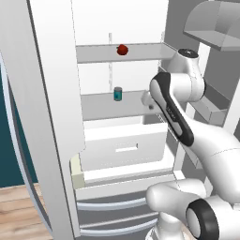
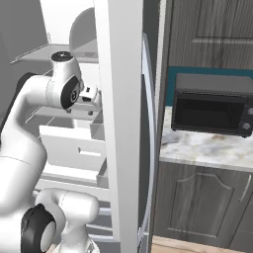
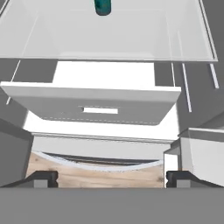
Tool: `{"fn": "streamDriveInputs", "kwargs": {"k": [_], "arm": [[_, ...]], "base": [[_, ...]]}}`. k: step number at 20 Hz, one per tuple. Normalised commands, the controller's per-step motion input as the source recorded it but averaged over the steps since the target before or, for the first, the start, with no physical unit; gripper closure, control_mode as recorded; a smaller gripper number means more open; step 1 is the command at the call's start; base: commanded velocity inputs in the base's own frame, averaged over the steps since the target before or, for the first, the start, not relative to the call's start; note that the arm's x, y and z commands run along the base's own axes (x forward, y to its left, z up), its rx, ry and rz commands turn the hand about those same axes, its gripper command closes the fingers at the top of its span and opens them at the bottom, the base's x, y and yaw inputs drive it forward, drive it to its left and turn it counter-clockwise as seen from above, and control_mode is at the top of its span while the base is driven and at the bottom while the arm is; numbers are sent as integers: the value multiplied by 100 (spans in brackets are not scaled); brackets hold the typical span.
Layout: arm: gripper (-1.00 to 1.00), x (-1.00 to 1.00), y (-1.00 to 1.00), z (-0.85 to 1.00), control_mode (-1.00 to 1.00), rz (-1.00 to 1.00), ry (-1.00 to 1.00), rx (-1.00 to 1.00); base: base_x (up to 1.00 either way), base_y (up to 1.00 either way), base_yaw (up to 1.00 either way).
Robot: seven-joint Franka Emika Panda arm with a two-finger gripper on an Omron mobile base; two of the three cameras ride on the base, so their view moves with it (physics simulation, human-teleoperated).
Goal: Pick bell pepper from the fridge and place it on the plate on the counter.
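Bell pepper [image 1: 122,49] sits upright on the fridge [image 1: 119,51] shelf — stem up; fingers [image 3: 42,178] wide, empty.

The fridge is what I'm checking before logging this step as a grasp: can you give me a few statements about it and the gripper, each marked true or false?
1. The bell pepper sits on the upper shelf of the fridge. True.
2. The teal can stands on the same shelf as the bell pepper. False: it stands on the shelf below.
3. The gripper is shut on the bell pepper. False: in the hand view the fingertips stand wide apart with nothing between them.
4. The white drawer lies below the can's shelf. True.
5. The microwave stands inside the fridge. False: it stands on the counter beside the fridge.
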Motion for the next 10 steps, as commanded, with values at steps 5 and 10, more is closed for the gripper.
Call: {"fn": "streamDriveInputs", "kwargs": {"k": [5,10], "arm": [[-100,0,15,31,-100,0,-16,0],[-100,0,13,33,-100,0,-20,0]], "base": [[0,0,0],[0,0,0]]}}
